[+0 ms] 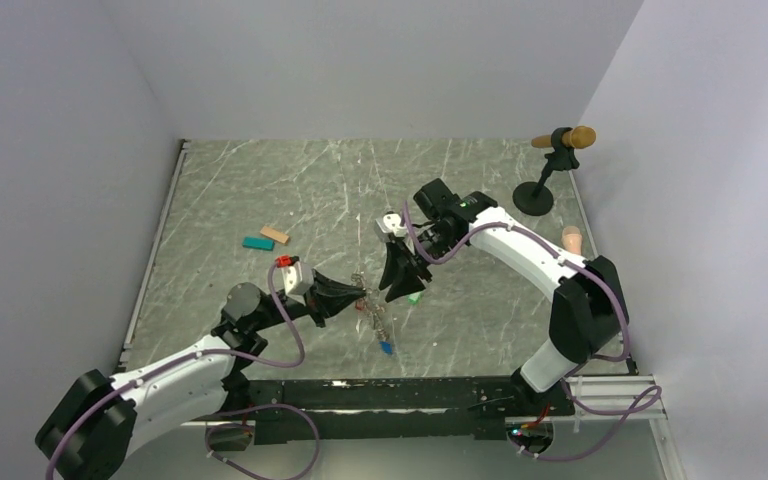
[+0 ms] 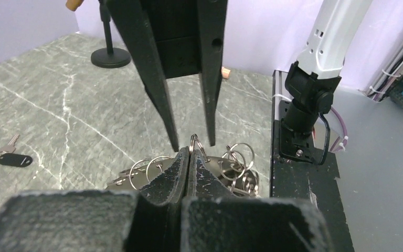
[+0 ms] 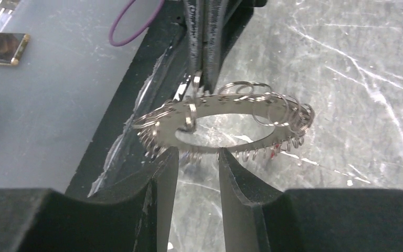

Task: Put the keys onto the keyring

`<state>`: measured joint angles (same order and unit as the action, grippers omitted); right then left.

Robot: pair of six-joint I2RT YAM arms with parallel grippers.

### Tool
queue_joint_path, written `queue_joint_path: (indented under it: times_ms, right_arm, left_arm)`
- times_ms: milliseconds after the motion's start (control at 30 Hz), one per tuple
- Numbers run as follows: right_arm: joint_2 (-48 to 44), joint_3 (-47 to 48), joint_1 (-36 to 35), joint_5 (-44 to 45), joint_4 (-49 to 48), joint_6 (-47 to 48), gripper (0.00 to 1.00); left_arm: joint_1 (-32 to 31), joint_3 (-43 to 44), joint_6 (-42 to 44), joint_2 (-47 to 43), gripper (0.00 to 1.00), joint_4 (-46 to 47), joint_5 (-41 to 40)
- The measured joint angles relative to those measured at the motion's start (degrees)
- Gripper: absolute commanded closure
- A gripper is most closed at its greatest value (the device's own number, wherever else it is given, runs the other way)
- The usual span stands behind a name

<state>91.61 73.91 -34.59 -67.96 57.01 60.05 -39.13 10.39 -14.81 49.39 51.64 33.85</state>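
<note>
The left gripper (image 2: pixel 189 156) is closed tight, its two fingers pinching the rim of the keyring (image 3: pixel 225 105), a flat metal band fringed with many small split rings. It holds the band clear of the counter (image 1: pixel 480 200), roughly level and reaching out ahead of its tips. The right gripper (image 3: pixel 197 155) comes in from the opposite side with its jaws partly apart and nothing clamped between them. In the left wrist view its fingertips stand on either side of one small upright ring, just past the left gripper's tips. In its own view the near rim of the band sits right at the gap between its fingers, and whether it touches cannot be told.

The green key (image 1: pixel 415 297) lies on the counter just beside the right gripper's tips. The blue key (image 1: pixel 387 348) lies nearer the arm bases, near both grippers. A teal block (image 1: pixel 257 243) and a tan block (image 1: pixel 275 235) sit well behind the left gripper.
</note>
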Motion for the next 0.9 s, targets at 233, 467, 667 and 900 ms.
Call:
queue_joint_path:
  times_ms: [233,467,667,900]
  right_arm:
    - [-0.8,-1.1,0.0,-0.1,-4.8,-2.0,0.55]
    - [-0.8,2.8,0.0,-1.2,5.7,10.1,0.5]
    - [-0.8,3.1,0.0,-3.3,14.0,19.5,0.47]
    - [-0.8,3.4,0.0,-4.0,15.6,20.9,0.46]
  left_arm:
    - [-0.1,2.3,3.9,0.1,1.0,-4.2,3.1]
    - [-0.1,7.2,17.9,-6.8,1.0,-20.9,4.1]
    - [-0.9,9.5,27.5,-9.1,1.0,-30.7,3.8]
    - [-4.1,13.2,35.2,-8.9,1.0,-40.6,1.0]
